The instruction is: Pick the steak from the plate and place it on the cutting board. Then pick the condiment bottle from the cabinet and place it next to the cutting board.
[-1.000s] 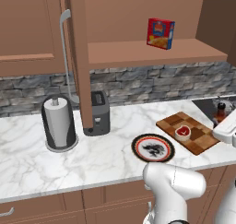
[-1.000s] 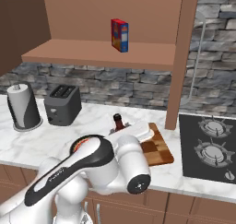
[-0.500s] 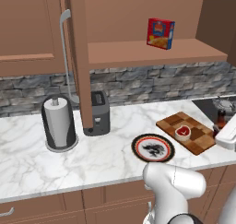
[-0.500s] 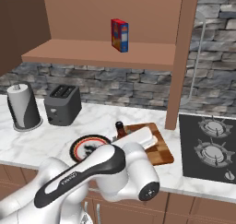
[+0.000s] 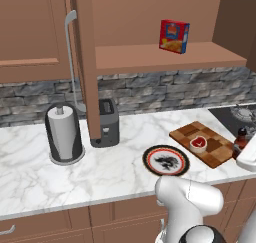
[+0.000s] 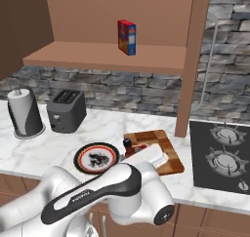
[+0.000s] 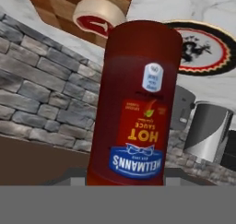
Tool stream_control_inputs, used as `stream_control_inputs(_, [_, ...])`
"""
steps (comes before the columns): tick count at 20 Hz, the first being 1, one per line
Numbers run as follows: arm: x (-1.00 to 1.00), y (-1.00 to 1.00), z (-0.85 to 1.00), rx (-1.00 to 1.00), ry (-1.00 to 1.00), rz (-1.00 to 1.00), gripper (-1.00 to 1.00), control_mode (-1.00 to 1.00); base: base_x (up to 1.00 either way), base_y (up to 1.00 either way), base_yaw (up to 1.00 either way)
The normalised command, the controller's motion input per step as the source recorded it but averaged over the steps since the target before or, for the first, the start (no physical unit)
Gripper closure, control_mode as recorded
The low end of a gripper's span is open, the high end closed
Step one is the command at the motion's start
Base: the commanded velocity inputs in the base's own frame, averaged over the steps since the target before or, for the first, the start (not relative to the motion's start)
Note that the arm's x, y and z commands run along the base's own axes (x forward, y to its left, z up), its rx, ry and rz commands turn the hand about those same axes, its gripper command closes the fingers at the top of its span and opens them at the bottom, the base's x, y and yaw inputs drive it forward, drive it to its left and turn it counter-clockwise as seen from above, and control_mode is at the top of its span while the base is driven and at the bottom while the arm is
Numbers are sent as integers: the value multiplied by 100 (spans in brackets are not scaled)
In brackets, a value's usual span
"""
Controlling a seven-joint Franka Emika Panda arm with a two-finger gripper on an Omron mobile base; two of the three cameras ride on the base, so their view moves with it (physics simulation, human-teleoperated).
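Leaving open marble [image 5: 125, 162] between plate [image 5: 166, 160] and toaster [image 5: 106, 123]. Crowding right side: cutting board [image 5: 210, 146] carrying steak [image 5: 198, 144], condiment bottle [image 5: 241, 138] held in the air in front of it, stove [image 6: 222, 155] beyond. Blocking overhead: cabinet post [image 5: 87, 67].

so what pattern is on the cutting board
A checkered pattern of light and dark brown wooden blocks on the cutting board, clearest in the left base view.

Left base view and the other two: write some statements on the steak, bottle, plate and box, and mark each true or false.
1. The steak lies on the cutting board. True.
2. The plate carries the steak. False: it carries nothing.
3. The condiment bottle stands on the cabinet shelf. False: the gripper holds it beside the board.
4. A red and yellow box stands on the shelf. True.
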Motion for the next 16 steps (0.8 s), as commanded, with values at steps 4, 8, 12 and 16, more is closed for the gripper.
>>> stream_control_inputs(4, [-20, -14, -5, 0, 0, 1, 100, -100, 0, 0, 0])
stream_control_inputs(8, [-11, -15, -3, 0, 1, 0, 100, -100, 0, 0, 0])
stream_control_inputs(12, [-2, -8, -16, 0, 0, 0, 100, -100, 0, 0, 0])
stream_control_inputs(16, [0, 0, -26, 1, 0, 0, 100, -100, 0, 0, 0])
